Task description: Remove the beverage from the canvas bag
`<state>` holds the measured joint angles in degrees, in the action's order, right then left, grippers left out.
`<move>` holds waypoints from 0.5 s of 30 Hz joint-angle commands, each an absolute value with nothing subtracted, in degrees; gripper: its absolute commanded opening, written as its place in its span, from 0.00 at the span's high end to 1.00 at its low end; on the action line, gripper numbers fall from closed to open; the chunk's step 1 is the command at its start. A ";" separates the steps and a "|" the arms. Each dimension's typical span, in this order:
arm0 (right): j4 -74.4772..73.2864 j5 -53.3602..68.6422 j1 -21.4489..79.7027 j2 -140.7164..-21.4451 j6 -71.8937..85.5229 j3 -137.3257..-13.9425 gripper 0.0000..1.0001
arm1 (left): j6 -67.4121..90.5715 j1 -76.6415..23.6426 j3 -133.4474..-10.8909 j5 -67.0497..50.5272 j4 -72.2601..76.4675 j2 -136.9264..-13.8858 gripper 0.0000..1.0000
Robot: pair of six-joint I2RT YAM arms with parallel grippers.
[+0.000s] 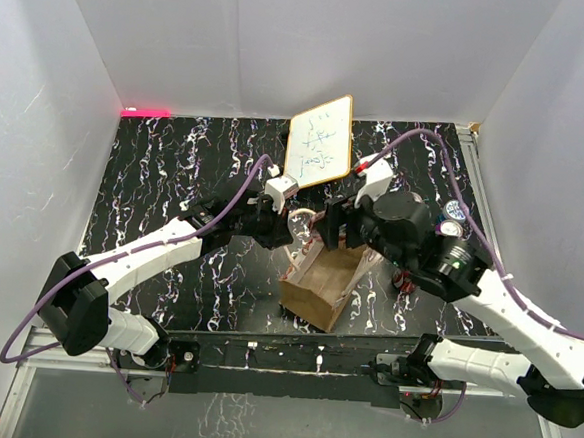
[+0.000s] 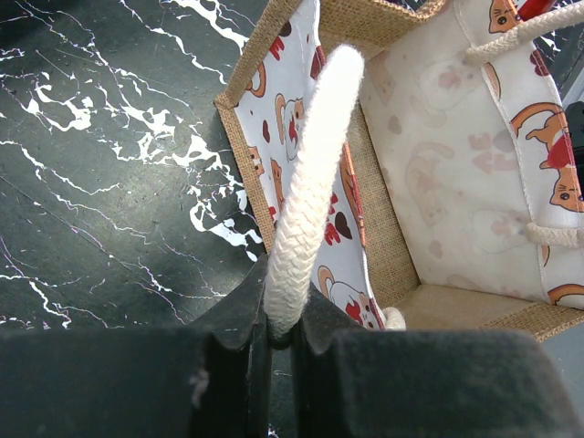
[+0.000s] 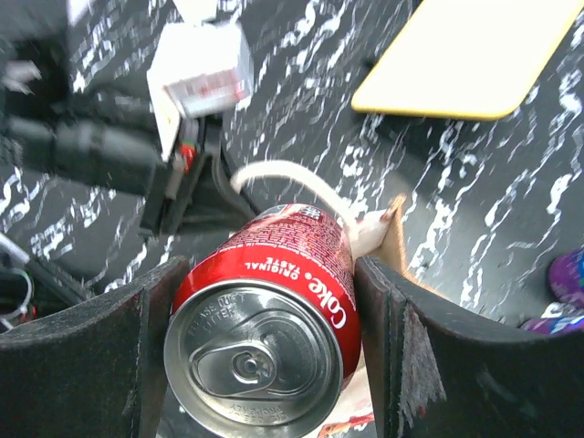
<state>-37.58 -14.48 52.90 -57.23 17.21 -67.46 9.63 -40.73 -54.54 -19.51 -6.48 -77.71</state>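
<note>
Beverage can point(image 3: 263, 315) | long axis toward wrist camera, lid nearest | right pincer point(image 3: 269, 278) clamps it | left pincer point(image 2: 281, 330) clamps bag handle point(image 2: 312, 173)

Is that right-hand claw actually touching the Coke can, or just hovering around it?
Touching. The right wrist view shows the right gripper with both fingers pressed flat against the sides of the Coke can, with no gap on either side.

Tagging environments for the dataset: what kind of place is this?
Likely a lab robot test cell, not a home or shop: plain white panel walls box in a black marbled table, and the left arm and right arm are bolted to a rail at its near edge.
</note>
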 commanded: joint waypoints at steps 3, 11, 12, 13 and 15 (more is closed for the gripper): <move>-28.33 -27.56 53.26 -54.55 11.57 -75.85 0.92 | 9.32 -40.95 -56.05 -19.44 -7.45 -75.95 1.00; -20.28 -58.74 53.18 -54.51 9.15 -72.51 0.92 | 9.23 -40.91 -56.00 -19.25 -7.38 -76.23 1.00; -19.50 -63.24 53.13 -55.34 7.99 -72.17 0.92 | 9.23 -40.95 -56.04 -19.25 -7.38 -76.36 1.00; -19.20 -66.97 52.86 -56.16 7.19 -72.06 0.92 | 9.23 -40.91 -56.07 -19.25 -7.38 -76.53 1.00; -18.17 -69.92 50.29 -57.52 4.93 -71.45 0.92 | 9.23 -40.96 -56.09 -19.25 -7.38 -76.63 1.00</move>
